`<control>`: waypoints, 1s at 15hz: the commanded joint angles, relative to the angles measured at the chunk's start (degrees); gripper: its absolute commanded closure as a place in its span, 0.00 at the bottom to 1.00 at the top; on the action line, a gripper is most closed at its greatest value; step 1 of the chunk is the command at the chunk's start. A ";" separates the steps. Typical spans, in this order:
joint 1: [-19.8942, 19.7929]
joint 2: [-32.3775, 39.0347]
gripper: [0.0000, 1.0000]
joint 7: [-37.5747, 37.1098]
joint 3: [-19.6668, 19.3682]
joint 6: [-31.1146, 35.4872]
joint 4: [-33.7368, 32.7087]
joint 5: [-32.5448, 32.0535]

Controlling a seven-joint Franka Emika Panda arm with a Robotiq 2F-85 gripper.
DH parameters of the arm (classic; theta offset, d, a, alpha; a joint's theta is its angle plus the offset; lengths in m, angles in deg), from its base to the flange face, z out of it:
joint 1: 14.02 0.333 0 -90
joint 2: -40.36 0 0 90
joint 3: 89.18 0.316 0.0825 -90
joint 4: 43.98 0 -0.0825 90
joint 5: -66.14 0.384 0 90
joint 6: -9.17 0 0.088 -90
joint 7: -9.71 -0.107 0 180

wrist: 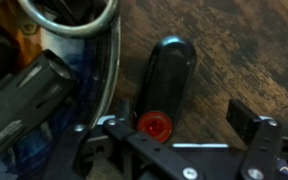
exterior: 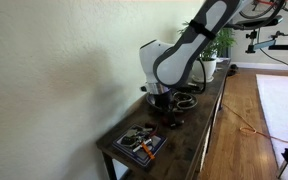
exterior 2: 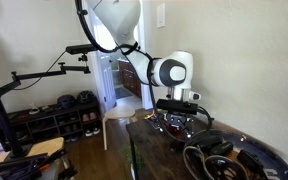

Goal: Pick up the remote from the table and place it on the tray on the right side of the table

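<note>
Going off the remote [wrist: 166,80]: the tray [wrist: 112,65] rim curves just beside its long side on the wrist view's left, so that side's pretty tight. Its other long side is bare table [wrist: 246,50], wide open, and same past its rounded top end.

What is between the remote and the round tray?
In the wrist view, only a thin strip of bare table and one of the gripper's fingertips lie between the remote and the tray rim; nothing else.
</note>
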 commanded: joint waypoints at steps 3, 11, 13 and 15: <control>-1.27 -0.75 0.02 0.68 1.01 0.11 2.55 0.35; -1.80 -2.26 0.65 0.76 1.76 1.33 4.38 1.26; -2.01 -2.67 0.78 0.84 2.08 1.55 4.66 1.52; -1.95 -3.72 0.81 0.62 2.37 1.76 5.35 1.82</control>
